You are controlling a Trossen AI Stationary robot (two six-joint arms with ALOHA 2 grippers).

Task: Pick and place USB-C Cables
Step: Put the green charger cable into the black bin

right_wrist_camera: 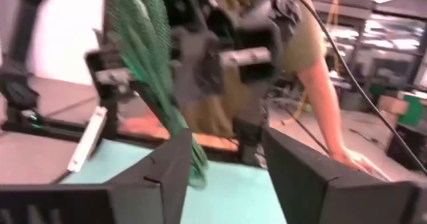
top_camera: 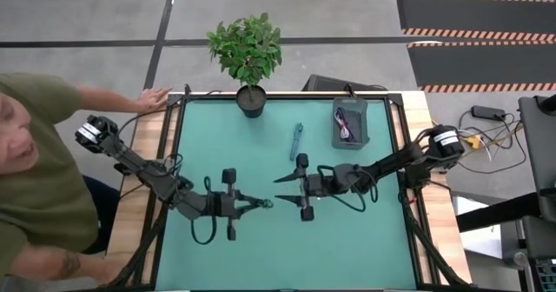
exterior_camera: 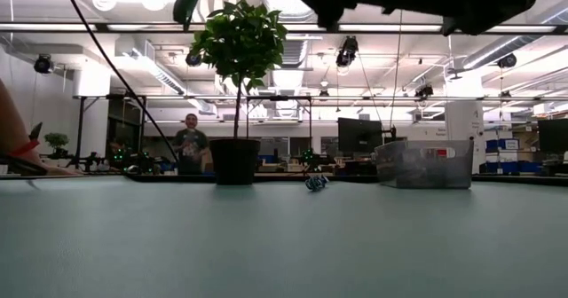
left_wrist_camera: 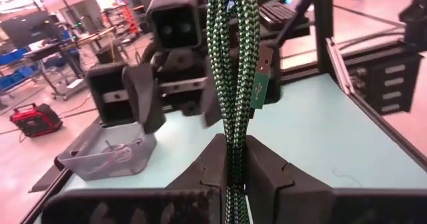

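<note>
Left gripper clamps green cable; right gripper spread.

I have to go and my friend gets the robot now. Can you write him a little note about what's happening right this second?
Left gripper: shut on the green cable, holding it up mid-table.
Right gripper: open, facing the left one, close to the green cable.
Teal cable: lying on the mat, near the bin.
Grey bin: at the back right, with a purple cable inside.
Done: purple looks binned.
Left: probably hand over green, then bin it and teal.
</note>
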